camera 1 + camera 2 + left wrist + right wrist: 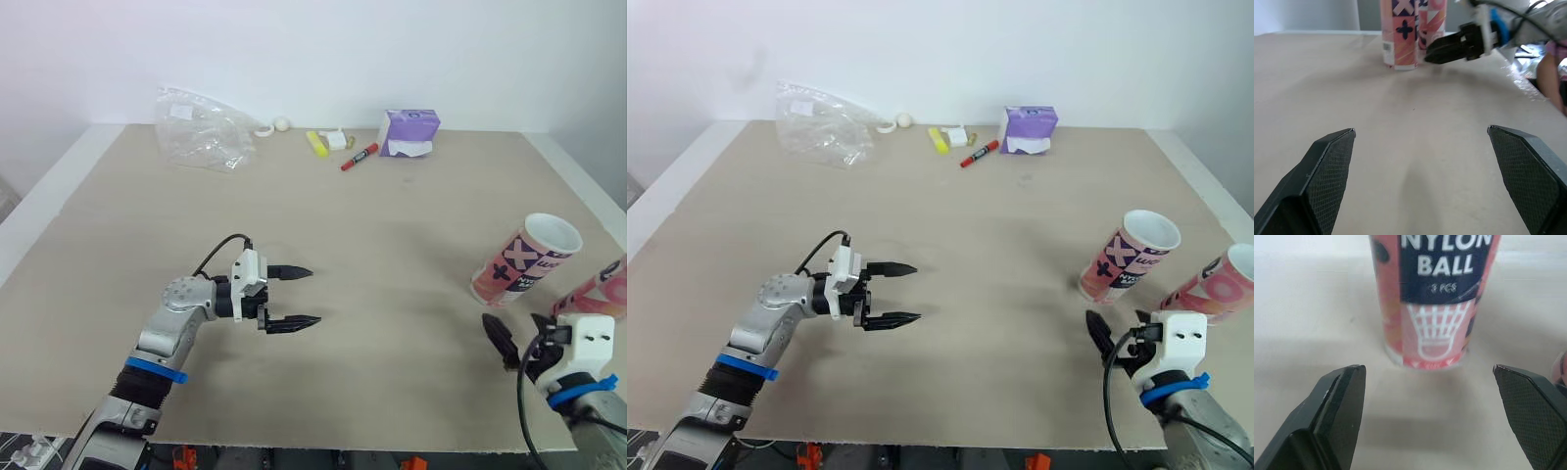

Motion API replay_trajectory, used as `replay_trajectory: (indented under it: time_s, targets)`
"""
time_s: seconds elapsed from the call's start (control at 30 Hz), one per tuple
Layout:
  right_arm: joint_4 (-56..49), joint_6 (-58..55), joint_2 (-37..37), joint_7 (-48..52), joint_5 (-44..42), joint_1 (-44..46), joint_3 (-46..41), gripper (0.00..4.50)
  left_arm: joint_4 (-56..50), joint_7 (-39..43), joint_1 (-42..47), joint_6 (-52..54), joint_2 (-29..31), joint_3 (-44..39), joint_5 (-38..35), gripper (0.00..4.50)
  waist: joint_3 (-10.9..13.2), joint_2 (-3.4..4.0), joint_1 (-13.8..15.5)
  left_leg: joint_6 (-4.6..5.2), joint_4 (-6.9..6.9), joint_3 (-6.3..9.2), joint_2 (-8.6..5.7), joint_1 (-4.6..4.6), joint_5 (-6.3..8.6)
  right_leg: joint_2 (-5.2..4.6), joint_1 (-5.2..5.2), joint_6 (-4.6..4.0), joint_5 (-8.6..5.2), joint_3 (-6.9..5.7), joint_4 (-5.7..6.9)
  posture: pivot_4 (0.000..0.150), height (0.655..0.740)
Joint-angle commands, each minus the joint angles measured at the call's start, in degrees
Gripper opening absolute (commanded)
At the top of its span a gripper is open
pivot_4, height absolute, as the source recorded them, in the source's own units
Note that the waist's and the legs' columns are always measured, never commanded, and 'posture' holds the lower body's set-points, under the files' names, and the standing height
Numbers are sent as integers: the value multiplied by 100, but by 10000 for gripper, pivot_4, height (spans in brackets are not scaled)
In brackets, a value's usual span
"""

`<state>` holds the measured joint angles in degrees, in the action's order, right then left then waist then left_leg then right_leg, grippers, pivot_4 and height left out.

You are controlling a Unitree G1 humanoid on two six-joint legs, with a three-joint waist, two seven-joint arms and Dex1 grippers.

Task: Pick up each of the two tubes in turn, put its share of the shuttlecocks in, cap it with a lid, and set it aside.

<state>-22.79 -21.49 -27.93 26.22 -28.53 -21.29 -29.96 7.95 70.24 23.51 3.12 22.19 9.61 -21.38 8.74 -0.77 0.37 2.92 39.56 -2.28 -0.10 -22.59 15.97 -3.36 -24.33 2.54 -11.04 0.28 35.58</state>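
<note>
Beige table [392,294]: left pincer [315,296] and right pincer [1427,368] agape, empty; rightmost tube [598,289] cropped, seemingly uncapped.

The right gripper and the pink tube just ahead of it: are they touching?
Apart. In the right wrist view, bare table shows between the tube and the open fingers of the right gripper.

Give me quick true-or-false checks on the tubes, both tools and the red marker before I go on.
1. The tube with crosses and the other tube stand uncapped. True.
2. The left tool grips a tube. False: it is open and empty.
3. The right tool is open, facing a tube. True.
4. The red marker lies beside the tubes. False: it lies at the far edge, by the purple box.
</note>
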Motion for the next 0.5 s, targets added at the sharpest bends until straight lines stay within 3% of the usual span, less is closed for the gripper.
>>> replay_trajectory:
  time_s: [0.03,0.23,0.5]
  targets:
    - [-503,437,-368,993,-290,11,95,44574,-116,-19,97,-38,59,-311,-207,45000,2,-3,-14,0,0,-2,6,2,0,4,0,-3,2,-1,0,1500,7400]
    - [-514,705,-895,2094,-274,844,1115,44574,-55,-99,-13,-529,237,-581,-76,45000,6,-10,-16,0,1,-2,20,15,0,17,2,-20,12,-8,1,1500,7400]
    - [242,1149,-1128,2764,57,1403,1591,44574,-199,-479,-414,-954,719,-650,470,45000,9,-17,27,-6,-6,9,0,3,9,0,3,-30,6,-9,0,1500,7400]
